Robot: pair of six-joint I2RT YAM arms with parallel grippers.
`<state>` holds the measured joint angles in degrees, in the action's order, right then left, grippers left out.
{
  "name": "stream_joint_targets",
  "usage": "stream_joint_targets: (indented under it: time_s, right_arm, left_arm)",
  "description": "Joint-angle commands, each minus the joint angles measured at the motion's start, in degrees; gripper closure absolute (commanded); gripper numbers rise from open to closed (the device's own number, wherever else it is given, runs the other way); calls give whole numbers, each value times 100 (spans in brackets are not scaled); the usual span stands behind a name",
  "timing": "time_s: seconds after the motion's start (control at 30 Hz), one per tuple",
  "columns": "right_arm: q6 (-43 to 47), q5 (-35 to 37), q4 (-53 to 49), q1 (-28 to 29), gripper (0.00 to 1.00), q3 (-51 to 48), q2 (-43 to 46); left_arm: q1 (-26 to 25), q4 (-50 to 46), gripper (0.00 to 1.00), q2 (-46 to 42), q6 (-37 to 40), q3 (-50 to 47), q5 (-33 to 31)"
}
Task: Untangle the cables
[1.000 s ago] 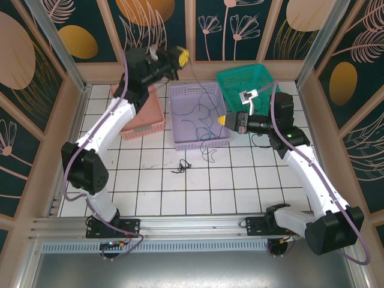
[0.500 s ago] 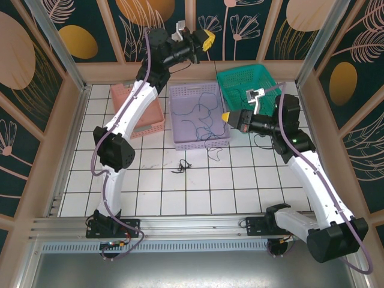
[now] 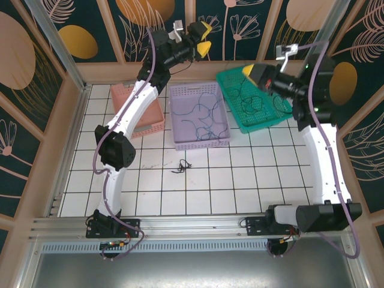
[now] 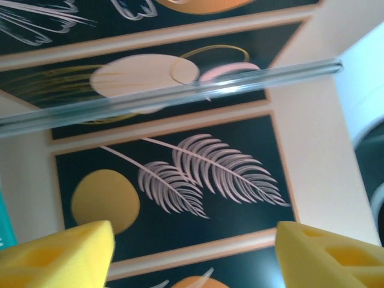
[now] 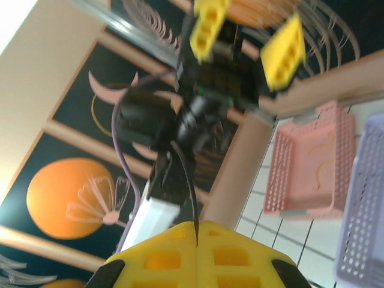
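A: Overhead looks evenly bright, soft shadows on the counter (image 3: pixel 252 186)?
B: Yes, and sharp. Both wrist views smear, and the right claw (image 5: pixel 197 234) up close is blurred.

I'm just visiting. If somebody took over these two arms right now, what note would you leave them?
Left gripper: open, empty, raised by the back wall.
Right gripper: shut, apparently pinching a thin dark cable, above the green basket.
Done: blue cables lie in the purple basket, dark cables in the green basket.
Left: a small dark clump lies on the table, not yet sorted.
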<state>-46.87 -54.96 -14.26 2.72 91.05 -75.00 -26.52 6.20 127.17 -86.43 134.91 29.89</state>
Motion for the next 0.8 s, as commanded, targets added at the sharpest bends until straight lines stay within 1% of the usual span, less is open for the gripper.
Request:
stream_joint_targets:
  time_s: [0.0,0.07,0.13,0.2,0.33,0.5,0.57,0.67,0.77]
  right_arm:
    - [177,288,-541,-222,100,791,-329]
    - [487,553,-981,-380,100,1203,-551]
    - [688,795,-1225,-505,100,1480,-722]
    - [892,1112,-1412,-588,100,1694,-909]
    - [1503,2013,-1908,-610,100,2116,-1388]
    - [2064,2623,-1994,-632,100,1996,-1850]
    - [2264,2877,-2009,-624,100,1761,-2048]
    - [2283,3002,-1841,-641,100,1249,-2358]
    - [2271,2868,-1480,-633,100,878,-2840]
  left_arm:
    - [72,-916,16,-496,1118,-394,-503]
    - [77,-1378,15,-635,1529,-624,-674]
    - [73,-1635,16,-766,1762,-967,-711]
    - [47,-1645,17,-1061,1884,-1571,-799]
    - [-6,-1327,19,-1834,1990,-2962,-920]
    - [-152,-1186,22,-2470,2027,-4088,-870]
    - [-235,-1089,24,-2676,1968,-4469,-845]
    - [-344,-1051,24,-2992,1915,-4934,-886]
    - [-412,-984,25,-3283,1849,-5324,-905]
